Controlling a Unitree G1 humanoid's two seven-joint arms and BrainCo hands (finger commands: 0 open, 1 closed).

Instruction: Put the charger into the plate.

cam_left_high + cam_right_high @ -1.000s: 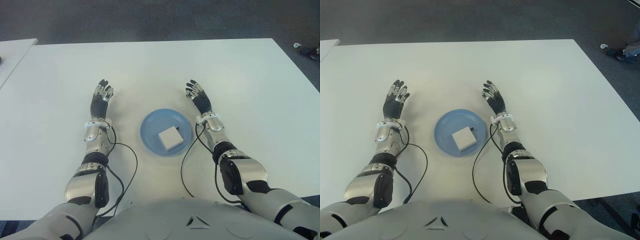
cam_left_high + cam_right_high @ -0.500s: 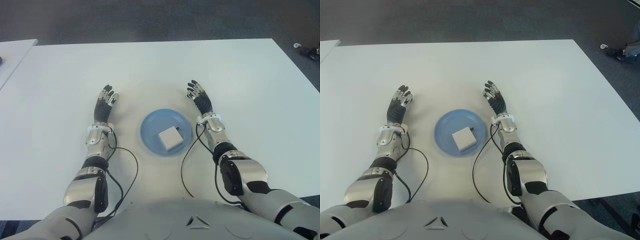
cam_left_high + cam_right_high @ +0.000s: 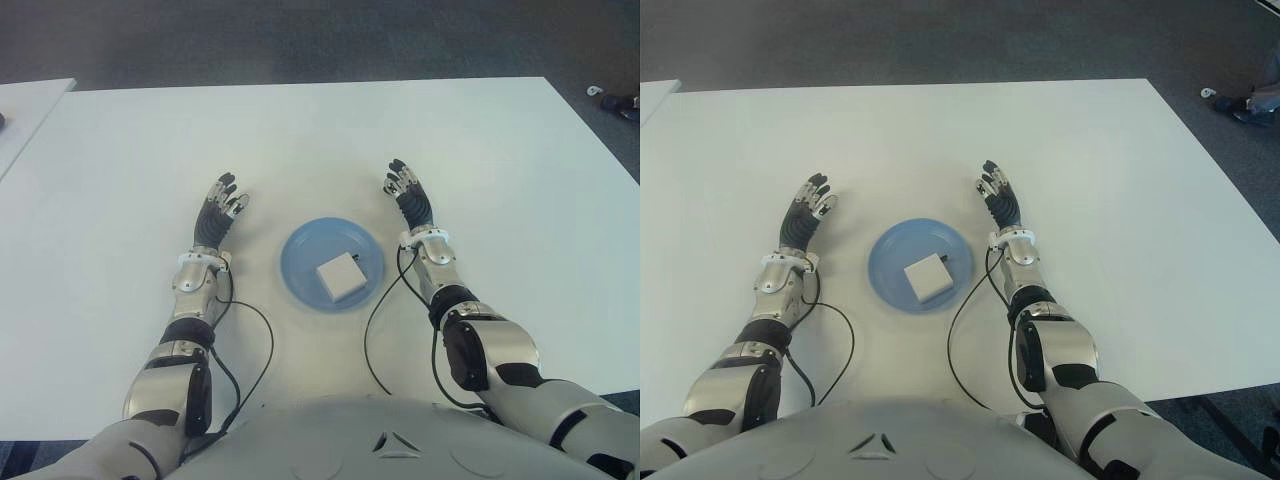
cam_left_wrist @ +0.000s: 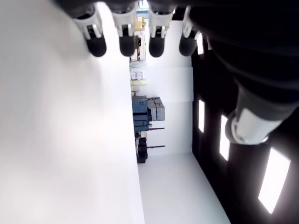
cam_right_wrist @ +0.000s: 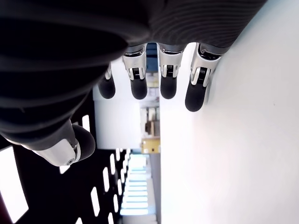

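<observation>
A white square charger point(image 3: 339, 275) lies inside the round blue plate point(image 3: 300, 252) in the middle of the white table. My left hand point(image 3: 221, 207) shows to the left of the plate, fingers straight and spread, holding nothing. To the right of the plate is my right hand point(image 3: 409, 194), also flat and open with nothing in it. Both wrist views show straight fingers point(image 4: 126, 35) point(image 5: 166, 72), bare table and the room beyond.
The white table point(image 3: 320, 140) stretches far beyond the plate on every side. Black cables point(image 3: 250, 345) run from both wrists back toward my body. A second white table edge point(image 3: 25, 100) is at the far left. Dark floor lies beyond the far edge.
My left hand has slid back toward me and a little to the right, nearer the plate. My right hand has shifted slightly to the right. The charger and plate have not moved.
</observation>
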